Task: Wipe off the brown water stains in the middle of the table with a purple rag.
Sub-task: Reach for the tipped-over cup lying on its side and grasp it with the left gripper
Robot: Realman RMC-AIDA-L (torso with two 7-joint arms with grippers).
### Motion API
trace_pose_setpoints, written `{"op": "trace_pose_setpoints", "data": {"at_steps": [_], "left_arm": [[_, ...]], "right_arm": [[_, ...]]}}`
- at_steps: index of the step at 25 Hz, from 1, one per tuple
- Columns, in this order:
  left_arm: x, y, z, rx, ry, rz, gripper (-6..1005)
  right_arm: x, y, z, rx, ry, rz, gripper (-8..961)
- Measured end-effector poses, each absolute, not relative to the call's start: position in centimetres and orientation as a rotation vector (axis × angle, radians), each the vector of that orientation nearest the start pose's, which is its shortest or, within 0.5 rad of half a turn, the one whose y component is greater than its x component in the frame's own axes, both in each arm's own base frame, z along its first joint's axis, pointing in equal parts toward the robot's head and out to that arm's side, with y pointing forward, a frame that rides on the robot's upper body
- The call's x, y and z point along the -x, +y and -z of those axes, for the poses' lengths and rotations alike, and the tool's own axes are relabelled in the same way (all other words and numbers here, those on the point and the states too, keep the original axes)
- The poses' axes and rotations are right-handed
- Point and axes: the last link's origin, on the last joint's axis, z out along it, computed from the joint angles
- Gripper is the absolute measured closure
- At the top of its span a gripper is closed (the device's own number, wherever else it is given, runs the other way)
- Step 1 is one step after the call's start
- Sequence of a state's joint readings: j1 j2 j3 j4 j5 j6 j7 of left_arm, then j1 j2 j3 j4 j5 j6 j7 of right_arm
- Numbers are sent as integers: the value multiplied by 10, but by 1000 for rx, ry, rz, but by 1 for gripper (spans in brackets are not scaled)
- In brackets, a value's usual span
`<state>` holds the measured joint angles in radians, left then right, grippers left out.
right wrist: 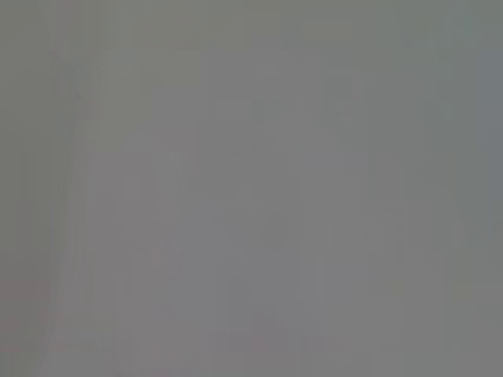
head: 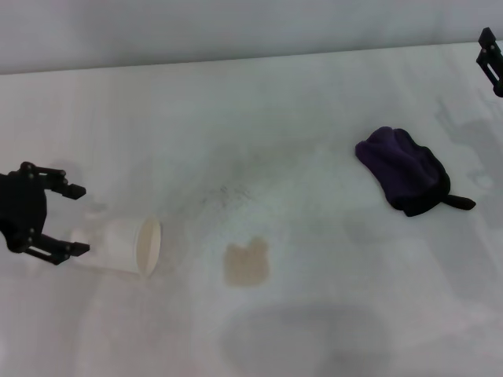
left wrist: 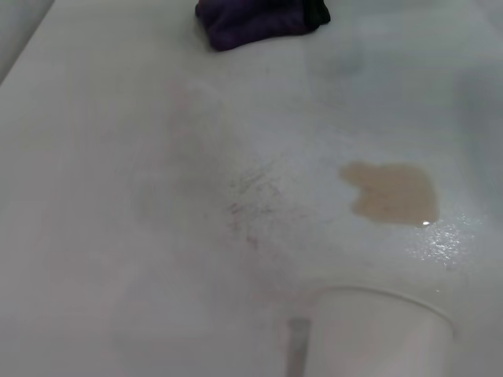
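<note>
My left wrist cam catches wet glints beside the pale tan-brown notched stain (left wrist: 391,192); head cam doesn't. Left gripper (head: 77,220) is spread open, right gripper (head: 491,59) is open too.

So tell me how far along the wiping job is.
Nothing is wiped yet: the brown water stains sit untouched on the table. The purple rag lies unheld, apart from them. The left gripper is open beside a tipped paper cup; the right gripper is at the far edge. Grasping and wiping remain.
</note>
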<state>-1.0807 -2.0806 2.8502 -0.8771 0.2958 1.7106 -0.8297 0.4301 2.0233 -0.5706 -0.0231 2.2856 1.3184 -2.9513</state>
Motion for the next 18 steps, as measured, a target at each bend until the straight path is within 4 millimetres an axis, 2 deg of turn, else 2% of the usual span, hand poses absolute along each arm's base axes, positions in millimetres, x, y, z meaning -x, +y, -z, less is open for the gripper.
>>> {"op": "trace_pose_setpoints", "data": {"at_steps": [6, 15, 18], "left_arm": [[257, 372, -30, 3011, 77, -258, 152], [259, 377, 12, 3073, 208, -372, 160], [258, 378, 16, 3073, 228, -375, 163]], "right_arm": [[-362, 316, -46, 1524, 381, -630, 175], [-360, 313, -48, 1517, 361, -650, 175], [-361, 311, -48, 1515, 363, -648, 175]]}}
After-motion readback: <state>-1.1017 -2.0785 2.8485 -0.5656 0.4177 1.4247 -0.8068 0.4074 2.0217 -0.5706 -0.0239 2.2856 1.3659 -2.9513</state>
